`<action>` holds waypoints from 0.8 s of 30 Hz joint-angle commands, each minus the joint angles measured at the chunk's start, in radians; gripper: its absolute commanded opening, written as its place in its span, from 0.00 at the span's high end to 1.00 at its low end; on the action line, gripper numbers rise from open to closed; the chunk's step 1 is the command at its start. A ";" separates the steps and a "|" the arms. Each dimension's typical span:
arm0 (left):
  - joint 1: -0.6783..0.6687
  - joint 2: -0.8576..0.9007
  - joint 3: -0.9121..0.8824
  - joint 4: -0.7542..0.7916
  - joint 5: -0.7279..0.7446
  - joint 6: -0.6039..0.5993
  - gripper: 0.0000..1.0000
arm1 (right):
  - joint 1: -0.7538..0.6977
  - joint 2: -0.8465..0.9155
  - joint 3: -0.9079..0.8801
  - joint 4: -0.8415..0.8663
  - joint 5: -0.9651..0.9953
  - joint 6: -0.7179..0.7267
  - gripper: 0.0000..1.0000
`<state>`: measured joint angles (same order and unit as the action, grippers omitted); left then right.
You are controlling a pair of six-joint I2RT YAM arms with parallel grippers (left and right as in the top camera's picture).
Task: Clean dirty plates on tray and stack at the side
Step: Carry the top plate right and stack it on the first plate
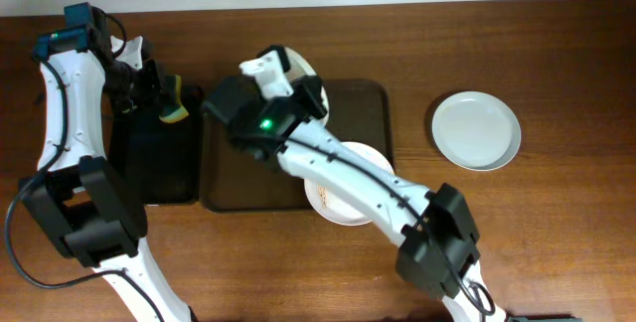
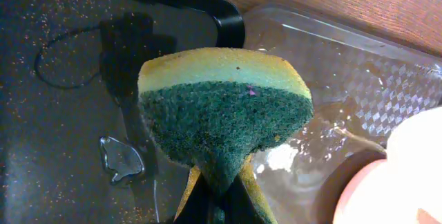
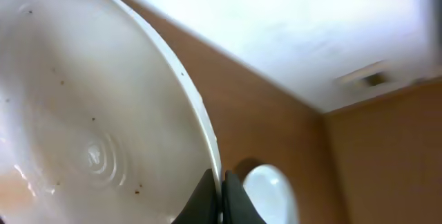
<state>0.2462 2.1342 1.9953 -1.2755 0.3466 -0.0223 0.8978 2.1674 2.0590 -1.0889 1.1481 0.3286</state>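
My right gripper [image 1: 295,81] is shut on the rim of a white plate [image 1: 301,64], held tilted above the far edge of the dark brown tray [image 1: 370,103]. In the right wrist view the jaws [image 3: 222,191] pinch that plate's rim [image 3: 83,127]; small brown specks dot it. A second plate [image 1: 343,203] with orange streaks lies on the tray's near edge, partly under my right arm. A third plate [image 1: 475,130] sits on the table to the right and shows in the right wrist view [image 3: 271,195]. My left gripper [image 1: 164,98] is shut on a yellow-green sponge [image 2: 224,106].
A smaller black tray [image 1: 154,163] lies left of the brown tray, wet with a small puddle [image 2: 121,158]. The sponge hangs over the right side of the black tray [image 2: 62,113]. The table's far edge runs along the top.
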 commanded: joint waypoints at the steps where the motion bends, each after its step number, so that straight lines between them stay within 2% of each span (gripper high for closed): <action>1: -0.001 -0.006 0.015 0.002 -0.003 0.016 1.00 | 0.039 -0.018 0.015 0.003 0.246 0.031 0.96; 4: -0.001 -0.006 0.014 0.002 -0.003 0.016 1.00 | 0.059 -0.018 0.015 0.003 0.324 0.053 0.96; 8: -0.001 -0.006 0.015 0.002 -0.003 0.016 1.00 | 0.055 -0.019 0.015 0.002 0.300 0.055 0.96; 9: -0.001 -0.006 0.014 0.002 -0.003 0.016 1.00 | 0.047 -0.027 0.015 -0.010 0.210 0.055 0.96; 11: -0.001 -0.006 0.015 0.001 -0.003 0.016 1.00 | -0.013 -0.080 0.015 -0.056 -0.091 0.055 0.96; 14: -0.001 -0.006 0.014 0.002 -0.003 0.016 1.00 | -0.196 -0.198 0.015 -0.096 -0.500 0.072 0.96; 15: -0.001 -0.006 0.014 0.002 -0.003 0.016 1.00 | -0.316 -0.250 0.015 -0.115 -0.695 0.068 0.96; 17: -0.001 -0.006 0.014 0.002 -0.003 0.016 1.00 | -0.492 -0.289 0.015 -0.165 -0.897 0.066 0.96; 18: -0.001 -0.006 0.014 0.002 -0.003 0.016 1.00 | -0.631 -0.294 0.015 -0.222 -0.985 0.051 0.96; 22: -0.001 -0.006 0.014 0.003 -0.003 0.016 1.00 | -0.916 -0.278 -0.011 -0.338 -1.032 0.042 0.96; 24: -0.001 -0.006 0.014 0.005 -0.004 0.016 1.00 | -1.053 -0.274 -0.084 -0.344 -1.032 0.042 0.96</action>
<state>0.2462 2.1342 1.9953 -1.2747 0.3424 -0.0219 -0.0540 1.8877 2.0418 -1.4235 0.1745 0.3737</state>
